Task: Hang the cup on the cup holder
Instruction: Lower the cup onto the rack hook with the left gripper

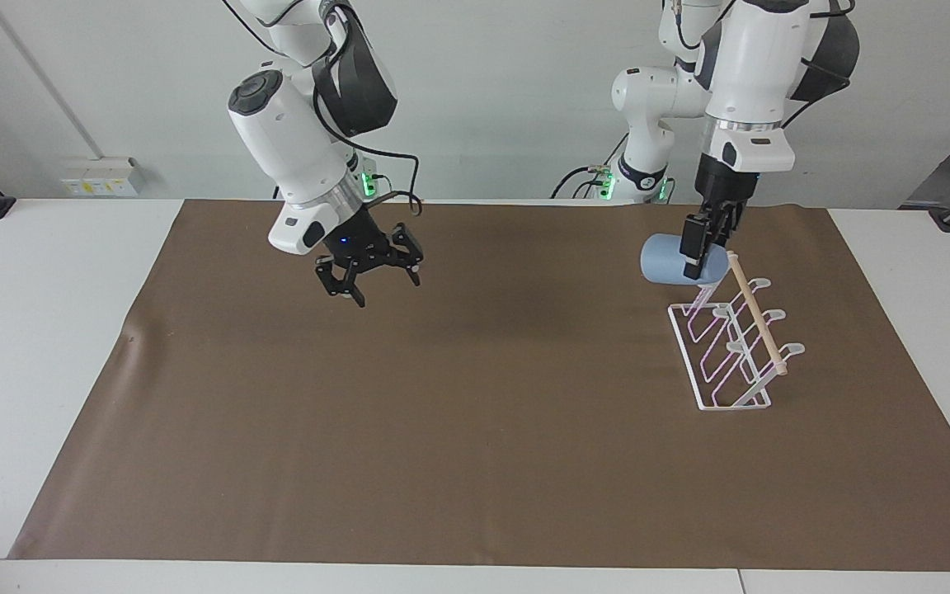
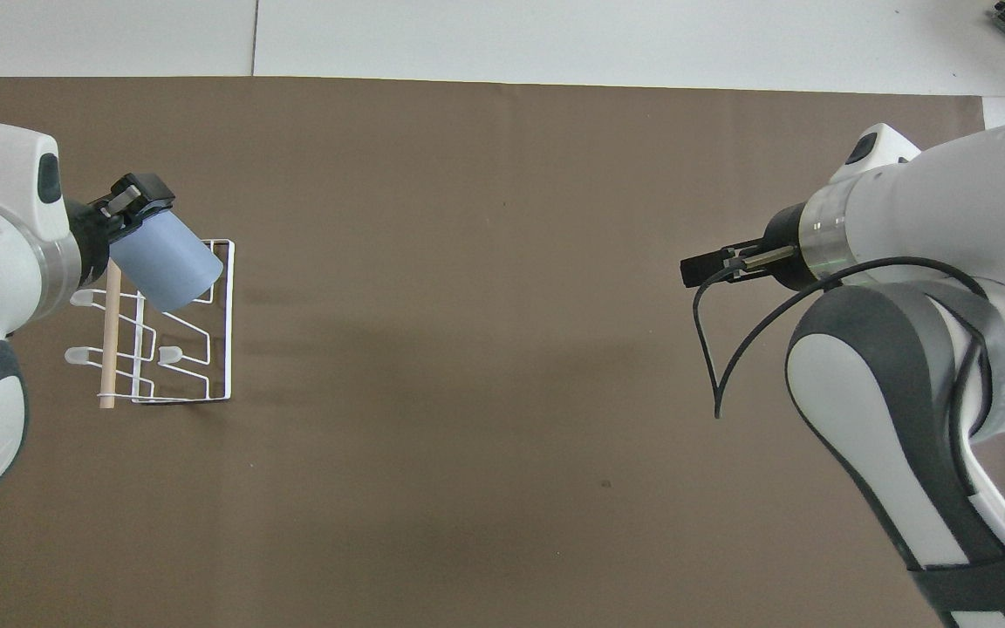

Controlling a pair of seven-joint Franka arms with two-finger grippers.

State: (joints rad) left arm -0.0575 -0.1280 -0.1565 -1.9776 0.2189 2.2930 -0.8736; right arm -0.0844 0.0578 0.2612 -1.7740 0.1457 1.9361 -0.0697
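A brown mat (image 1: 442,429) covers most of a white table (image 1: 38,346), its edge farthest from the robots lying flat and bare of objects, with a small crease at the right arm's end. On the mat toward the left arm's end stands the cup holder (image 1: 731,351), a white wire rack with a rectangular base, slanted looped prongs and a light wooden dowel (image 1: 757,315) running across its top.

Over the end of the rack nearest the robots hangs the left gripper (image 1: 696,256), pointing down at a slant with its fingers closed on the cup (image 1: 673,262). The cup is a light-blue plastic tumbler, held on its side in the air (whether it actually touches the upper end of the dowel and the first prongs cannot be told). In the overhead view the cup (image 2: 167,262) covers that corner of the cup holder (image 2: 180,349).

The right gripper (image 1: 368,276) hovers over bare mat toward the right arm's end, well apart from the rack, its fingers spread wide and holding nothing; a black cable (image 2: 712,349) loops from its wrist.

Past the table's robot end, both arm bases stand before a plain pale wall (image 1: 524,99), with a white socket box (image 1: 100,176) low on it.
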